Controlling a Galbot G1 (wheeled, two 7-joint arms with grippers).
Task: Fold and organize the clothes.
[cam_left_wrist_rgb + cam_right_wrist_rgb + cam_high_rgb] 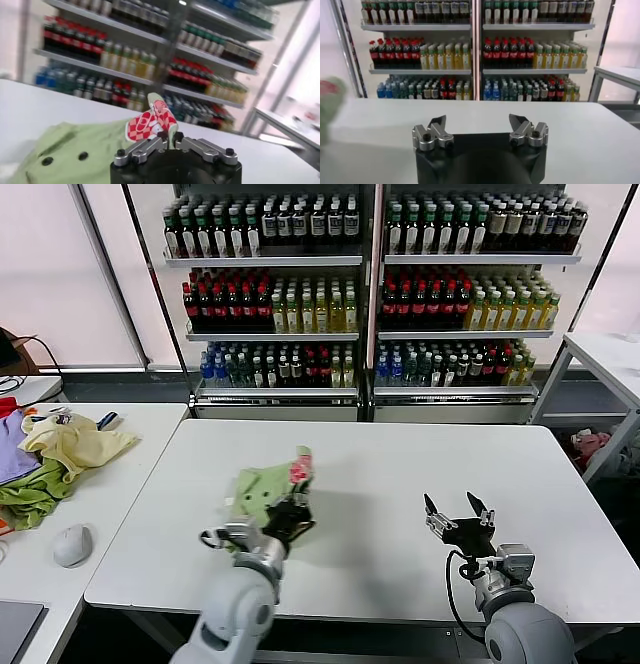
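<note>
Bunched at lower centre-left of the head view: a light green polo shirt [268, 489], held up in the air above the white table [400, 474], its red-and-white printed patch at the upper right of the cloth. Left gripper [290, 514] pressed against the shirt's lower right edge, pinching a fold of the cloth. Closer in the left wrist view: fingers [150, 145] drawn together around a raised ridge of fabric [75, 147] bearing the checkered red-and-white graphic [150, 122], plus two dark buttons at lower left of that frame, also visible as small dots in the head view.

Lower right of the head view: right gripper [458, 514] hovering over bare tabletop, well apart from the shirt, jaws spread wide. Confirmed in the right wrist view: right gripper [479, 131] with both fingers far apart and nothing between them; only a blurred green edge of the shirt [329, 107] at the far left.

Seen only from the head: a side table at left carrying a pale yellow garment [75, 442], purple cloth [12, 449], darker green cloth [30, 489] and a grey mouse [72, 545]. Bottle shelves [370, 284] across the background in all views.
</note>
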